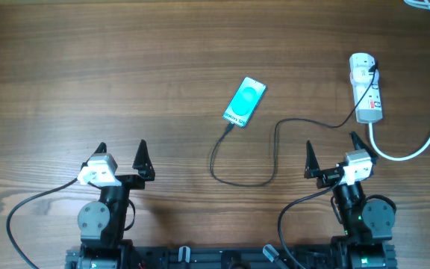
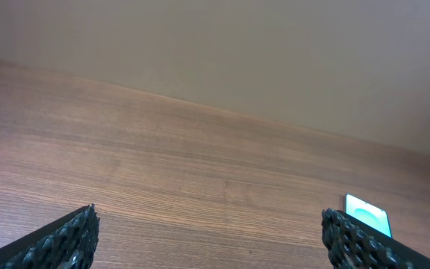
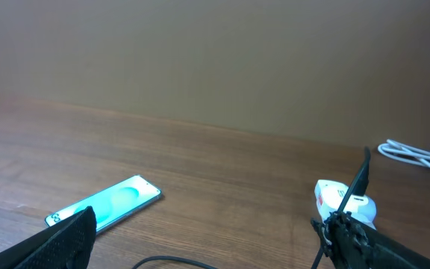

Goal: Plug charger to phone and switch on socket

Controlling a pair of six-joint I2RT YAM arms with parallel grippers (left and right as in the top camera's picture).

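Note:
The phone (image 1: 244, 101) lies tilted at mid-table, its turquoise screen up; it also shows in the left wrist view (image 2: 368, 213) and the right wrist view (image 3: 107, 205). The white socket (image 1: 366, 88) (image 3: 346, 200) lies at the far right. The black charger (image 1: 275, 149) runs from the socket, loops toward me and ends at the phone's near edge; I cannot tell if its tip is inserted. My left gripper (image 1: 122, 153) (image 2: 211, 243) stands open and empty, near the front left. My right gripper (image 1: 333, 148) (image 3: 207, 239) is open and empty, just short of the socket.
The socket's thick white cord (image 1: 416, 149) (image 3: 416, 157) curves from its near end out to the right edge and up toward the back right corner. The charger's loop (image 3: 170, 261) lies on the wooden table (image 1: 88, 75) between my right gripper and the phone.

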